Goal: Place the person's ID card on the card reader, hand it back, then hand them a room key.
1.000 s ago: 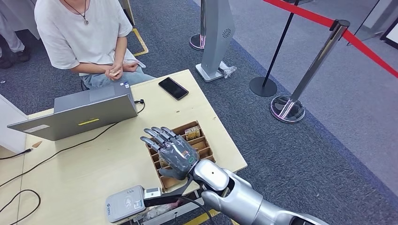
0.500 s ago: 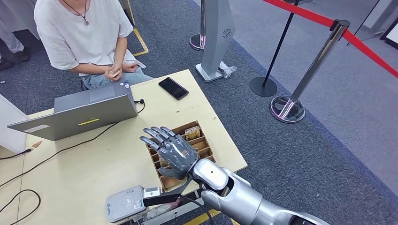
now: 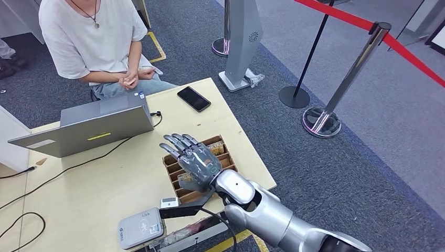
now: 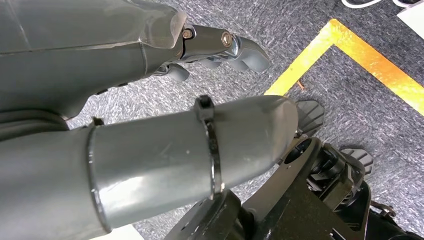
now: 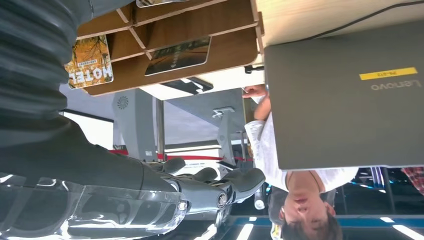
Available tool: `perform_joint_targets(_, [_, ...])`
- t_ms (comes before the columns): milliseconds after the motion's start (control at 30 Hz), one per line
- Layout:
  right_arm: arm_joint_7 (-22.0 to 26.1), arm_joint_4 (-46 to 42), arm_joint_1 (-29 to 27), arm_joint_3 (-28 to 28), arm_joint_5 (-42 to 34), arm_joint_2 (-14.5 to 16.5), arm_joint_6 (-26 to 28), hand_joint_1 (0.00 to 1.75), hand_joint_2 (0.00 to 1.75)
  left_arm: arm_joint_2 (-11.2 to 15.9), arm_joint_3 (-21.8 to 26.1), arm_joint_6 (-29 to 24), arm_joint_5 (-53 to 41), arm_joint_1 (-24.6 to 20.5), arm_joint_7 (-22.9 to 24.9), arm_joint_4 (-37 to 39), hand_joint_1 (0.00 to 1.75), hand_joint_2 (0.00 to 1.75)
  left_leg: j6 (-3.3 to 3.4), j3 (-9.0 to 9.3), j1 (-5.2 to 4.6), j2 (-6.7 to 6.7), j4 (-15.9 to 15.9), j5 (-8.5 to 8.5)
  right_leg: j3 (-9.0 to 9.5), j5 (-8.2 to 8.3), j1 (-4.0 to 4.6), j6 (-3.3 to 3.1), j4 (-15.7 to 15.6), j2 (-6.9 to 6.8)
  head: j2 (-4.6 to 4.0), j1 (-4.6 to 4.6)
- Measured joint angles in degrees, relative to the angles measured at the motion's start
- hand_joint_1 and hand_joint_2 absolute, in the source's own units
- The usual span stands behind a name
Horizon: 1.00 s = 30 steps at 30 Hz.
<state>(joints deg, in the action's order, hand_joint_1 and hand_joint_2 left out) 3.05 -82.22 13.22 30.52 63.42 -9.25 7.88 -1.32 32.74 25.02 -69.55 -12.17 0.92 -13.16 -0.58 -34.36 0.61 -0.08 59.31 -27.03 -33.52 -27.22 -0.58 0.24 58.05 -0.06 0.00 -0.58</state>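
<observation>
ITEM: rt robot hand (image 3: 195, 167). Hovering over the wooden card tray (image 3: 223, 155) near the bench (image 3: 105, 194) front-right corner, fingers spread and extended twd the person (image 3: 97, 42), holding nothing.

ITEM: lt robot hand (image 4: 150, 130). Hanging beside the body over carpet; in the left wrist view the fingers are looking extended w/ nothing in them, so it counts as open.

ITEM: room keys. Hotel-branded cards (image 5: 90, 61) standing upright in the tray's slots, directly beneath and just beside the rt palm. Tray's long axis is running away from the robot, slots lying crosswise.

ITEM: ID card (image 3: 127, 81). A small pale thing is resting in the person's hands at their lap, far side of the bench; prob. the card, too small to confirm.

ITEM: card reader (image 3: 140, 228). Sitting at the bench front edge, nothing lying on its top face.

ITEM: laptop (image 3: 86, 127), phone (image 3: 193, 98). Between robot and person.

KEY RELATION: key cards are straight below the rt robot hand, so rt arm is by far the nearer; judging, next move is calling for a short drop and pinch rather than a reach.
</observation>
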Motion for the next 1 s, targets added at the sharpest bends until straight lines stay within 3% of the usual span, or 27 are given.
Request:
perform_joint_targets(767, [-1.70,4.46,2.65,-2.42,0.64,-0.02,-1.08,0.00,1.75,0.16,0.00,-0.99,2.50,1.09,-0.40,0.00,0.00,0.00,0.00,-0.01,0.00,-0.01,0.00,0.00,0.00,0.00,0.00,0.00,0.00,-0.01,0.00,-0.01])
perform_joint_targets(1000, [-2.24,4.48,2.53,-2.83,1.45,-0.02,-1.63,0.34,1.75,0.22,0.00,-1.11,2.84,1.37,-0.48,0.00,0.00,0.00,0.00,0.00,0.00,0.00,0.00,0.00,0.00,0.00,0.00,0.00,0.00,0.00,0.00,0.01])
